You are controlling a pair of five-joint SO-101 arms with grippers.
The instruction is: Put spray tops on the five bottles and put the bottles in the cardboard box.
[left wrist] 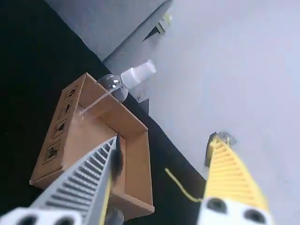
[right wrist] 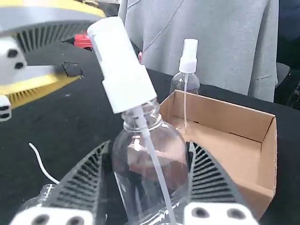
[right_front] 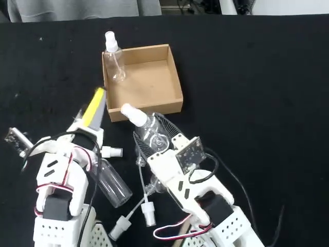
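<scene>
Held bottle (right wrist: 145, 164): sitting closest to the right wrist lens, clear, with a white top (right wrist: 123, 70) not yet fully seated and its tube running down inside. It is leaning toward the box, just short of the near wall.
Right claw (right wrist: 149, 147): clamping the held bottle round its body, one ribbed finger on each side, which is leaving the top free and the base clear for setting down.
Box (right_front: 154, 109): lying open-topped on the black table (right_front: 267, 103), ahead of both arms.
Boxed bottle (right_front: 114, 64): standing upright in the far left corner of the box with a top fitted. Tucked into the corner, it is leaving the floor free for the other four.
Left claw (left wrist: 166, 140): hanging with fingers wide apart, gripping nothing, just beside the box's left wall near its front corner. It is probably moving in to the held bottle's top while the right arm is holding steady.
Lying bottle (right_front: 113, 186): resting on its side beside the left arm, with a white top at its neck end. Whether that top is seated I cannot tell.
Loose tops (right_front: 148, 211): two lying between the arm bases with tubes trailing, waiting for bottles.
Step in hand: judging from the pose, fastening the top on the held bottle, the second of five.
Risk: the base catching on the near wall if it is not lifted over.
</scene>
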